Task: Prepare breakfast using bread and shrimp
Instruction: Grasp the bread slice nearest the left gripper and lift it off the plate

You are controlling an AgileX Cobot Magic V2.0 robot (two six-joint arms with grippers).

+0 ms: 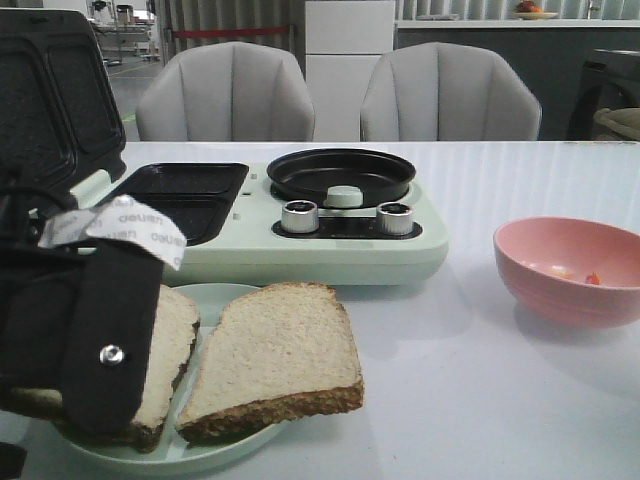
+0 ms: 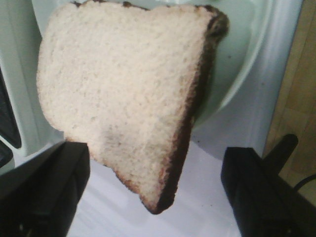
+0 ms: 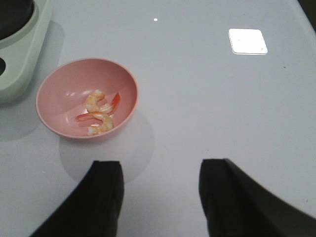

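front view: two bread slices (image 1: 275,360) on a pale green plate (image 1: 215,450) before the breakfast maker (image 1: 300,215), left gripper (image 1: 90,340) over the left slice, pink bowl (image 1: 570,270) to the right. left wrist: jaws spread, a bread slice between, untouched. right wrist: right gripper (image 3: 160,197) spread, empty, above table; two shrimp (image 3: 98,113) in the bowl.

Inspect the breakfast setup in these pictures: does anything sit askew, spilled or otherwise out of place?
Slightly. The right bread slice overhangs the rim of the pale plate instead of lying fully on it. Two shrimp lie in the pink bowl, nothing spilled. Both grippers are open and hold nothing.
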